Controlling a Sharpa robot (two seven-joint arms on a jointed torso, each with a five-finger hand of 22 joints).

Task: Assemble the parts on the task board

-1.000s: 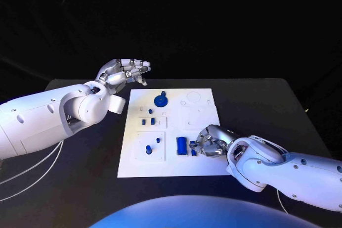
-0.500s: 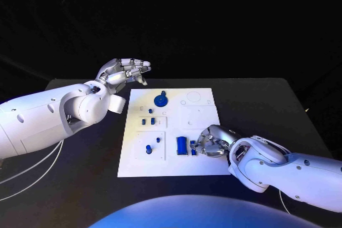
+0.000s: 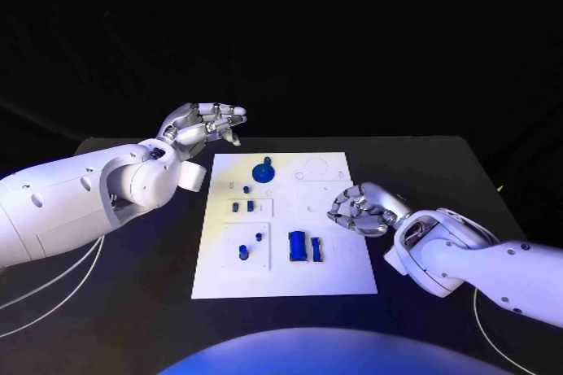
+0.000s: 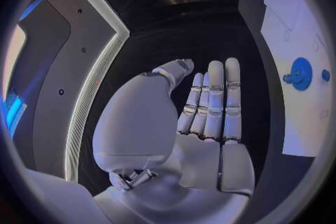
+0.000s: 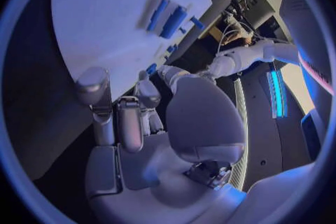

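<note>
The right hand (image 3: 364, 210) hovers over the right edge of the white task board (image 3: 340, 269), fingers curled inward around nothing. The left hand (image 3: 206, 121) is raised beyond the board's far left corner, fingers apart and empty; the left wrist view shows them extended straight. On the board lie a round blue part (image 3: 264, 172) at the far end and two blue bars (image 3: 304, 246) nearer.

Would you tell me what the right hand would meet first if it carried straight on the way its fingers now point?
Probably the task board. The right hand hangs by the board's right edge, fingers curled toward its middle, so bare white plate seems to come before any blue part. Its height above the board is unclear.
</note>
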